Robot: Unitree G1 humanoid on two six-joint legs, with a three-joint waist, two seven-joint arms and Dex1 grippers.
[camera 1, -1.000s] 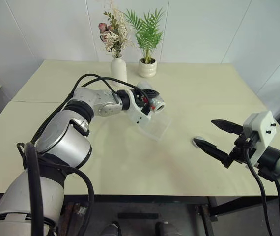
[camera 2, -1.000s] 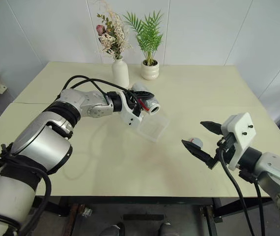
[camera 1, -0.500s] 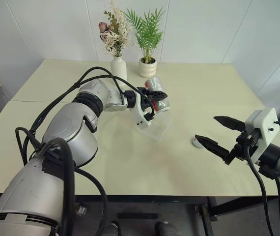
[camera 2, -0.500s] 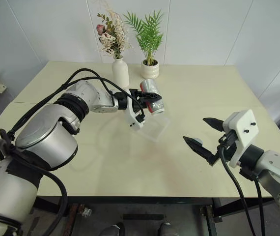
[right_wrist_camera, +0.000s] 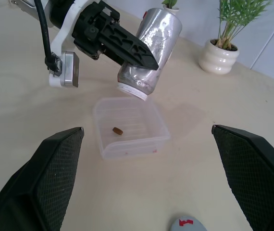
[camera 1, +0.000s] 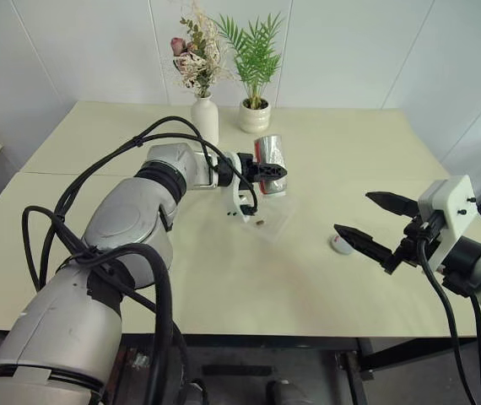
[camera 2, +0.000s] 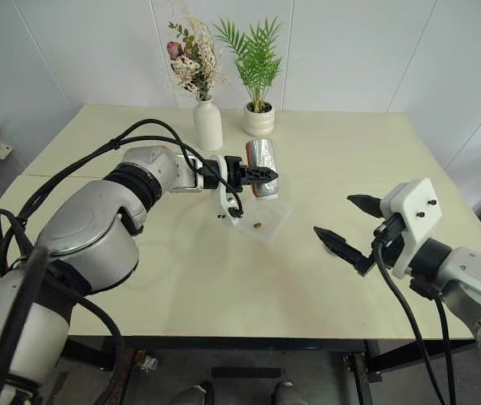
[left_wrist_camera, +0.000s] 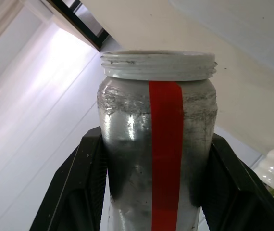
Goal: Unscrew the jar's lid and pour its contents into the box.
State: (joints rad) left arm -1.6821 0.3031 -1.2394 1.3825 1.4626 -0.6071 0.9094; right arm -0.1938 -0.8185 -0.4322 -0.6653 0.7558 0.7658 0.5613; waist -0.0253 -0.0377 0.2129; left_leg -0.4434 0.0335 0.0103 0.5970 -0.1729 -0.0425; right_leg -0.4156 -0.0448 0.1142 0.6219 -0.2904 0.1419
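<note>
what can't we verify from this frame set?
- Whether the jar is fully empty: its mouth faces down over the box; the left wrist view shows its outside, clamped in the left gripper.
- Lid: cut off by the right wrist view's edge, small in the head views beside the open right gripper.
- The bit in the box: too small to identify.

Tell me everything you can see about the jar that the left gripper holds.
The jar is a small silvery-grey cylinder with a crinkled metallic look, a red stripe down its side and a white threaded mouth. Its lid is off. The left gripper is shut on its body, one black finger on each side. It hangs tipped mouth-down over the clear plastic box, not touching it.
</note>
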